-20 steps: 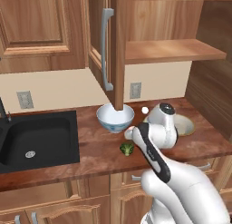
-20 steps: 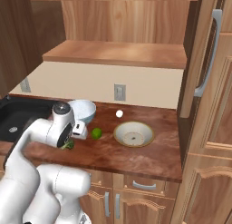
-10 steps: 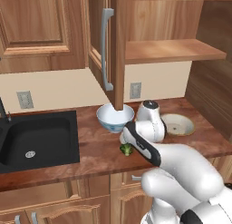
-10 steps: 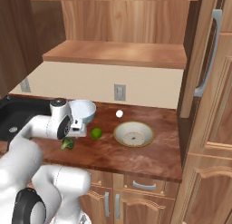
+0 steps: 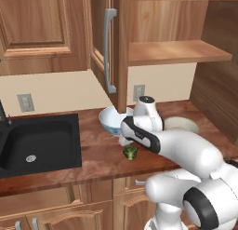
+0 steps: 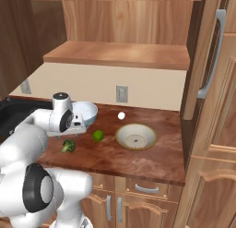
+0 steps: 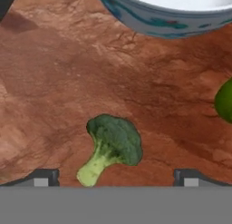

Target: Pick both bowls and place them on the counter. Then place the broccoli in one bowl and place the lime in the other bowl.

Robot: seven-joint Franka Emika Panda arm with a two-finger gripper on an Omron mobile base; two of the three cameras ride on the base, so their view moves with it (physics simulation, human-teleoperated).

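The counter (image 6: 152, 160) carries everything, with a black sink (image 5: 39, 143) set into its left end under a closed cupboard door (image 5: 111, 47). The arm (image 5: 179, 147) reaches low over the wood, its gripper (image 7: 115, 177) spread wide and holding nothing, one fingertip (image 7: 43, 177) either side of the broccoli. The beige bowl (image 6: 135, 136) sits to the right, well apart from the white bowl (image 6: 85, 112), which stands just behind the hand. The lime (image 6: 97, 135) lies between the two bowls, nearer the front. The broccoli (image 7: 113, 146) lies on its side on bare wood, in front of the white bowl. A small white ball (image 6: 121, 115) rests near the wall.
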